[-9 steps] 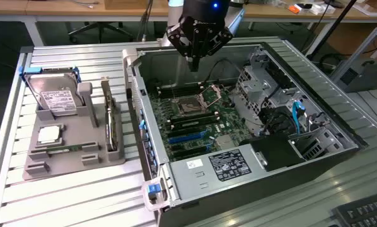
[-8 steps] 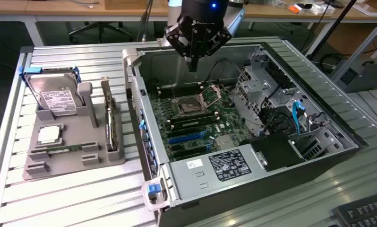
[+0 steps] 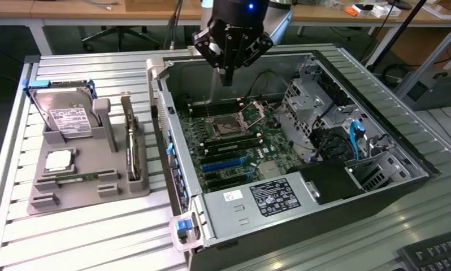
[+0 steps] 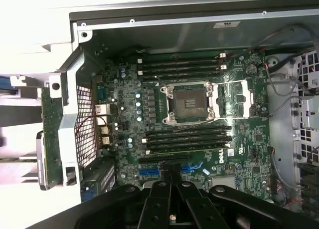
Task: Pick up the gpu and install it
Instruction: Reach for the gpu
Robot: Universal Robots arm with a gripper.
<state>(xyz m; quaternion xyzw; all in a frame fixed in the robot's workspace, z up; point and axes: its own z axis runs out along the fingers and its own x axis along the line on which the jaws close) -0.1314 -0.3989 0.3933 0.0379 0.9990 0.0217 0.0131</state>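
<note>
Over on the exterior view's left, a grey parts holder (image 3: 82, 193) sat on the slatted worktop (image 3: 97, 237). It had a hard drive (image 3: 69, 118) propped up at the far end, a CPU (image 3: 58, 161) lying flat in front of that, and a memory stick (image 3: 74, 179) in its slot. The gpu (image 3: 133, 144) stood on edge in the holder's slot on the side nearest the PC case (image 3: 233, 217), with nothing touching it.

Moving right, the case lay on its side with the panel off, so the motherboard (image 3: 233, 144) was in plain sight with the CPU socket (image 3: 229, 125) in the middle. The arm (image 3: 241, 17) hung over the far end of the case, well apart from the gpu. Its jaws were pinched closed with nothing in them, hovering above the board. The wrist view showed the same thing, tips together over the motherboard. On the exterior view's far right, the corner of a keyboard (image 3: 437, 254) poked in.
</note>
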